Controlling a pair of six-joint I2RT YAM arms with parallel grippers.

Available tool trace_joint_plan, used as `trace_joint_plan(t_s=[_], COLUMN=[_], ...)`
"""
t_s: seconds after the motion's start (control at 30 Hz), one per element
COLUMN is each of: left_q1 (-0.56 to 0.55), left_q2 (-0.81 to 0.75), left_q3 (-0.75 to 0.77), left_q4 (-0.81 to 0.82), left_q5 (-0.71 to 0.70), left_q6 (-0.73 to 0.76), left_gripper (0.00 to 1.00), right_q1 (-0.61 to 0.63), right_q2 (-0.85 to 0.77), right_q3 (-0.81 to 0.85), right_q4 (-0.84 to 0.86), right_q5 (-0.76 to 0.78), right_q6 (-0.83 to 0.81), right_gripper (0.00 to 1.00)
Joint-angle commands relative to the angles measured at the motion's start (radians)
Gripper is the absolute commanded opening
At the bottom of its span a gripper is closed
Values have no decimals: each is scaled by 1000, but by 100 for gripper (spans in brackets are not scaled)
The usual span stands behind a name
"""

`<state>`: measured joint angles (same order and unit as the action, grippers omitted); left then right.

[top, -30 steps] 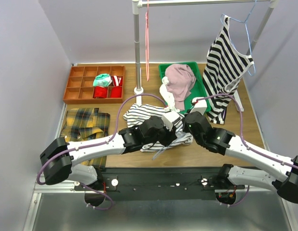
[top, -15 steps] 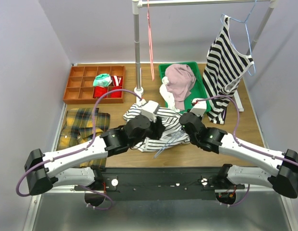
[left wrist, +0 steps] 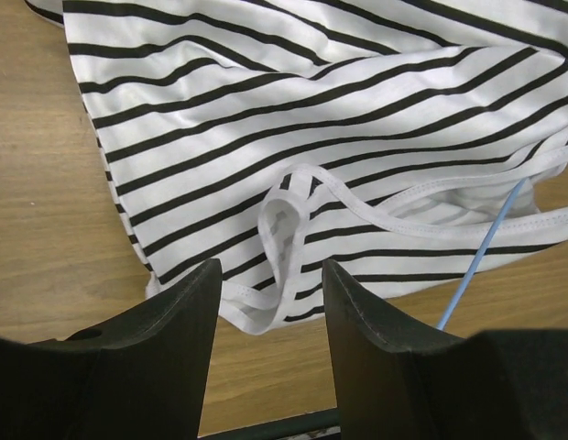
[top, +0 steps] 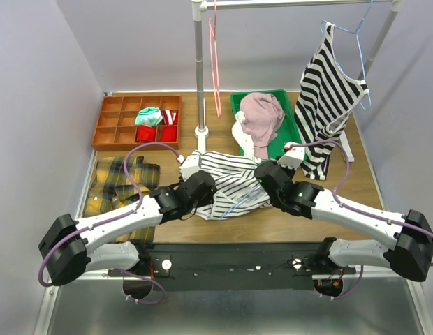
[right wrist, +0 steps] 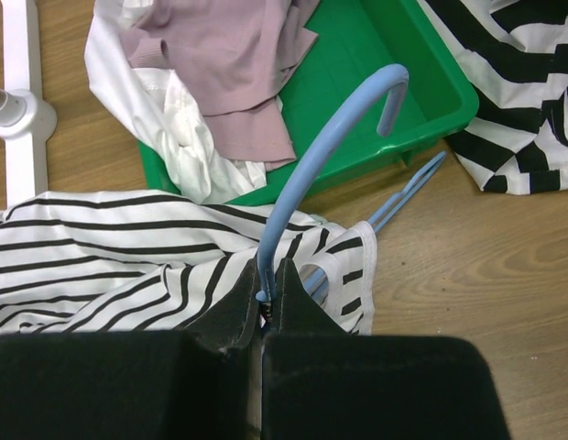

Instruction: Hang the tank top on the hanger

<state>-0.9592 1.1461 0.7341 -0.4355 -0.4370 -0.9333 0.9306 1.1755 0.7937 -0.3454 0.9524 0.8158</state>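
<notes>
At 9 o'clock on the table (top: 342,209) lies one yellow plaid cloth (top: 122,183), and at 10 o'clock stands one orange compartment tray (top: 112,125) with a few small cloth pieces in its cells. My left pincer (left wrist: 270,270) has its jaws spread apart, low over the near left hem of the tank top (top: 227,178). A folded strap with white edging lies between the two fingers (left wrist: 174,321), and I cannot tell whether they touch it. The tank top lies rumpled at 6 o'clock on the table, between my two pincers. From the rail above it hangs one pink-red hanger (top: 215,63). My right pincer (right wrist: 267,280) is clamped on the neck of the hanger (right wrist: 293,188), whose hook curves up toward 1 o'clock in my right wrist view. The rest of its wire runs into the tank top, and one blue stretch comes out past the hem in my left wrist view. At 1 o'clock from the tank top stands one green bin (top: 293,129) holding one pink garment (top: 262,115) over some white cloth. At 2 o'clock a second striped top, with wide bands (top: 332,91), hangs on a second light-blue hanger (top: 359,42). That makes three hangers and two striped tops.
</notes>
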Motion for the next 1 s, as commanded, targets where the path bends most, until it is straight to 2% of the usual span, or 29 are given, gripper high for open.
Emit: trace_joint_plan(t_s=[0.0, 0.3, 0.5, 0.97], left_q1=[17, 80, 106, 111], left_q2=[17, 52, 76, 156], left_q3=[-21, -91, -153, -176], left_q4=[69, 231, 339, 431], left_q5=[4, 50, 107, 167], left_q6=[-171, -272, -337, -386], left_gripper=[56, 51, 50, 45], right_q1=[2, 4, 2, 4], right_q2=[19, 1, 13, 30], right_q3=[6, -1, 9, 6], right_q4=[-69, -87, -99, -93], right_q5=[3, 20, 28, 25], right_q6=[98, 126, 144, 148], right_gripper=[1, 1, 1, 1])
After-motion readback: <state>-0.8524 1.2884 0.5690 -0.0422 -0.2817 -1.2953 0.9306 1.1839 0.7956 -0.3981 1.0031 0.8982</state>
